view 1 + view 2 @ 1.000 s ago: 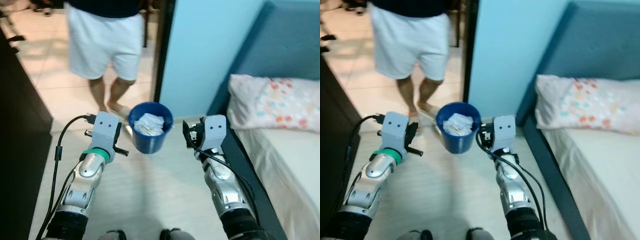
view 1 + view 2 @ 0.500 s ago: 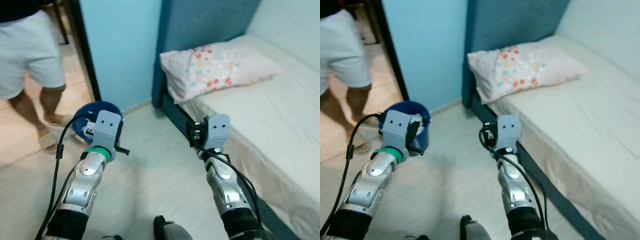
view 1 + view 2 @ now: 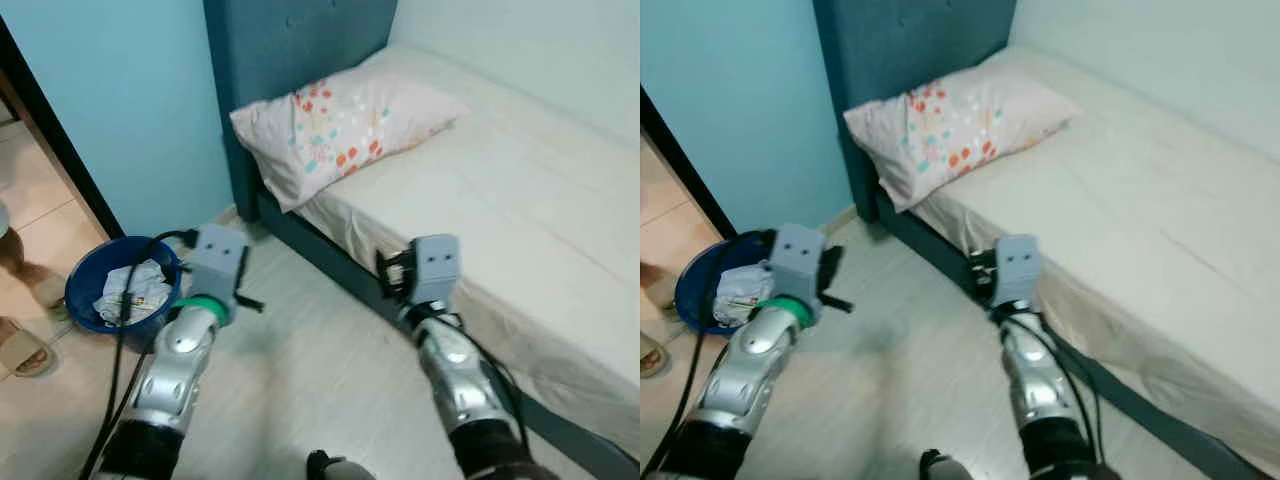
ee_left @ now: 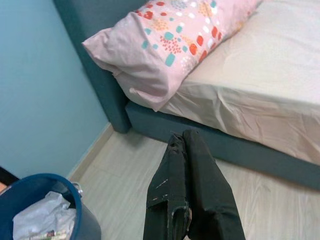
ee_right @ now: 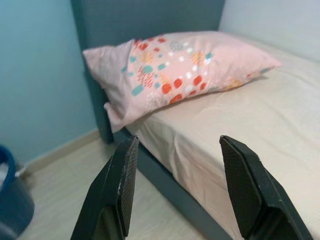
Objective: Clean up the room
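We face the corner of a bedroom, where a bed [image 3: 520, 190] with a pale sheet stands against a dark blue headboard [image 3: 290, 40]. A pink pillow [image 3: 340, 125] with coloured dots lies at the head of the bed, one corner hanging over the mattress edge.

On the floor [image 3: 300, 380] to our left, beside the light blue wall [image 3: 120, 110], stands a blue bin [image 3: 90, 285] holding crumpled white paper [image 3: 132, 290]; there seems to be some print on it, though the view is too soft to be sure. At the far left edge a person's foot in a sandal [image 3: 18, 345] rests on the tiled floor.

Our left gripper [image 4: 187, 165] hangs above the floor between the bin and the bed frame, its two black fingers pressed together with nothing between them. Our right gripper [image 5: 175, 180] is held near the side of the bed, pointing toward the pillow, its fingers [image 5: 120, 185] spread wide apart and empty.
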